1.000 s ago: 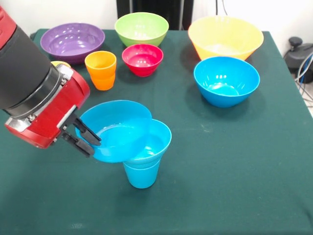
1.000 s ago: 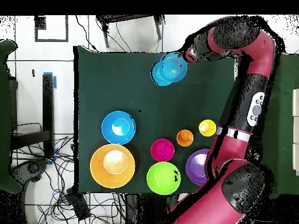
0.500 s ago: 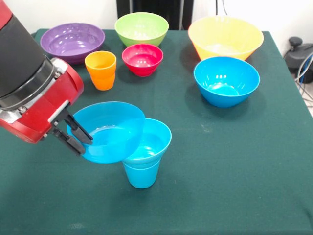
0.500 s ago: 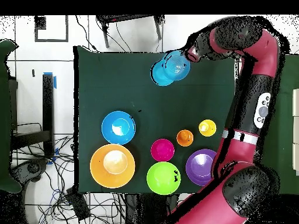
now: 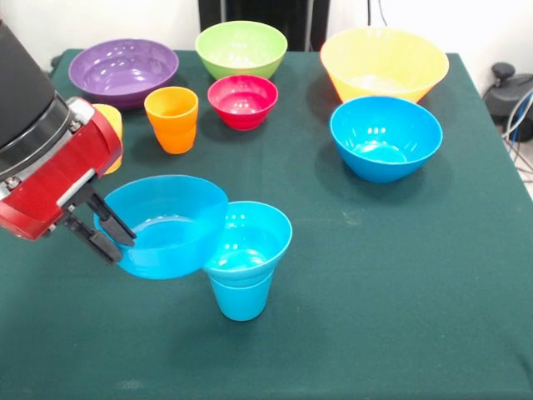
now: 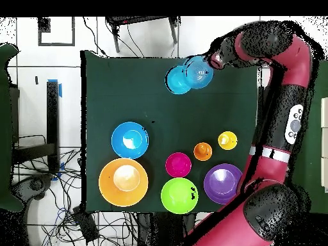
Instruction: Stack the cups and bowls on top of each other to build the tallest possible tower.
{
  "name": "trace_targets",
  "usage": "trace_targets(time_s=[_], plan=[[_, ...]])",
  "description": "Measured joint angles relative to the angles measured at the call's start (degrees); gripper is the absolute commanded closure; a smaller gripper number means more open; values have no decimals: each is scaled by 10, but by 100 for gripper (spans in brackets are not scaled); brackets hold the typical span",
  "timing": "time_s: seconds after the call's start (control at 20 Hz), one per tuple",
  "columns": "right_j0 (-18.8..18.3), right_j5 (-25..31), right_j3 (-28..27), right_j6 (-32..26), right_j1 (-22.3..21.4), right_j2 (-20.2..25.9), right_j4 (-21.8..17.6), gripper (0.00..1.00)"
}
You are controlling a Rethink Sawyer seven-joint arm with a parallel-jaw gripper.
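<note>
blue bowl [image 5: 166, 225]; green table [image 5: 400, 275]

A robotics lab or test room. A red and black industrial arm [image 6: 282, 96] stands at a counter [image 5: 400, 275] draped in dark green cloth, on a pale tiled floor [image 6: 64, 38]. Loose cables [image 6: 57, 205] trail across the floor on the side of the counter opposite the fingers [image 5: 104, 229], blue tape [image 6: 61, 88] marks the floor, and black equipment stands [image 6: 141, 24] sit beside the counter.

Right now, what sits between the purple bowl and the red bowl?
In the front view the orange cup stands between the purple bowl and the red bowl, slightly nearer the camera. The overhead view agrees.
</note>
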Motion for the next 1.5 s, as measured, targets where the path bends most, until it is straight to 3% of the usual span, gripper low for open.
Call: trace_targets(time_s=[1.0,1.5], plan=[[11,-75,72,92,-40,-114,96,100],[29,-93,87,97,-51,-151,128,100]])
